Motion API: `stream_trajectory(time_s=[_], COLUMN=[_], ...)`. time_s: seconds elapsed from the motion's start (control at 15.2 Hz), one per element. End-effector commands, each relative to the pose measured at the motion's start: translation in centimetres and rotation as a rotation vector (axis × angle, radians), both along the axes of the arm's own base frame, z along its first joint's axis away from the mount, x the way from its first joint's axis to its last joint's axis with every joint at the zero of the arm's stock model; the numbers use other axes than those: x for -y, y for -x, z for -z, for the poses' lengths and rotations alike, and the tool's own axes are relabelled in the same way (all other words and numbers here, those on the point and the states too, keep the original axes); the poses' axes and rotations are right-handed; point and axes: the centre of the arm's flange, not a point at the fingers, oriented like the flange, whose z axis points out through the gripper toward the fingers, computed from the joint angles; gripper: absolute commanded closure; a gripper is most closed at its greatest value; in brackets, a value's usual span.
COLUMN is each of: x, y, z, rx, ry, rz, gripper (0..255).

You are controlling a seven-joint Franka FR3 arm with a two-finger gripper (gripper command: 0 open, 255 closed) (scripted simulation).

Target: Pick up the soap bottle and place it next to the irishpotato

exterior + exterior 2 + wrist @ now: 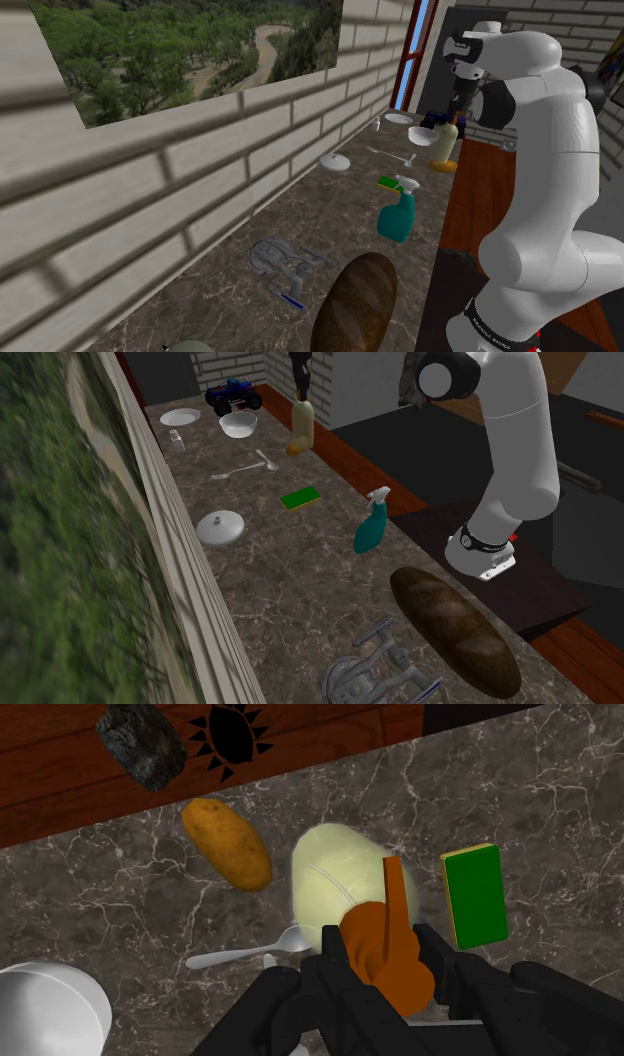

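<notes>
Most is done, we judge: our pincer clamps the soap bottle just beside the potato; releasing is left.

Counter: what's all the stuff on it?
potato: one, brown, counter edge
soap bottle: one, pale yellow, orange pump, beside potato
spray bottle: one, teal, middle
sponge: one, green, near spray bottle
bowl: one, white, far end
spoon: one, silver, near bowl
plate: one, white, by wall
shaker: one, pale, beside plate
lid: one, white, by wall
toy car: one, blue, far end
bread loaf: one, brown, near end
spaceship model: one, grey, beside loaf
arm: one, white, beside counter
gripper: one, black, shut on soap bottle
</notes>
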Motion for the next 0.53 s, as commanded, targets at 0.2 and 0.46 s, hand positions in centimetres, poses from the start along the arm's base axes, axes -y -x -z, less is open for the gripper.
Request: stream_trajectory(time_s=[0.2, 0.46], x=[0.0, 0.0], y=[0.0, 0.0], z=[2.6, 4.7], rx=[0.000, 0.000], ry=[0.001, 0.001], rz=[0.000, 0.000], gripper=[255, 255])
